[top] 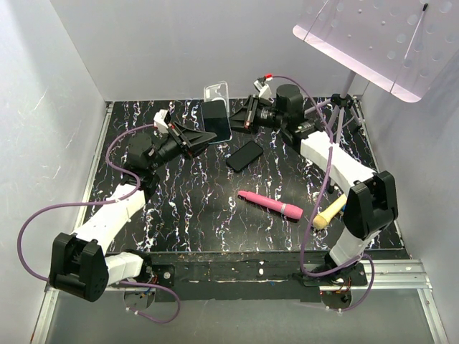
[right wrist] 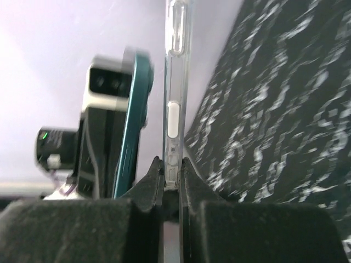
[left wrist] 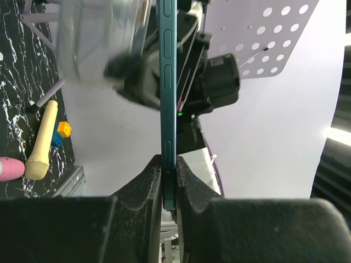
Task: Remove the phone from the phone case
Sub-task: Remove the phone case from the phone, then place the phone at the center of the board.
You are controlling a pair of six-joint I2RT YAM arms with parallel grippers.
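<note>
The phone (top: 216, 120), black with a teal edge, is held up off the table, pinched at its lower edge by my left gripper (top: 203, 137), which is shut on it. In the left wrist view the phone's teal edge (left wrist: 167, 82) runs straight up from between the fingers of the left gripper (left wrist: 169, 175). The clear phone case (top: 217, 92) stands just behind the phone, separated from it. My right gripper (top: 234, 112) is shut on the case. In the right wrist view the case edge (right wrist: 174, 82) rises from the right gripper (right wrist: 171, 170), with the phone (right wrist: 134, 120) a small gap to its left.
A second, plain black phone (top: 244, 155) lies flat mid-table. A pink cylinder (top: 271, 204) and a yellow cylinder (top: 328, 213) lie nearer the right arm's base. A small tripod (top: 346, 109) stands at the back right. A perforated white panel (top: 373, 43) hangs overhead.
</note>
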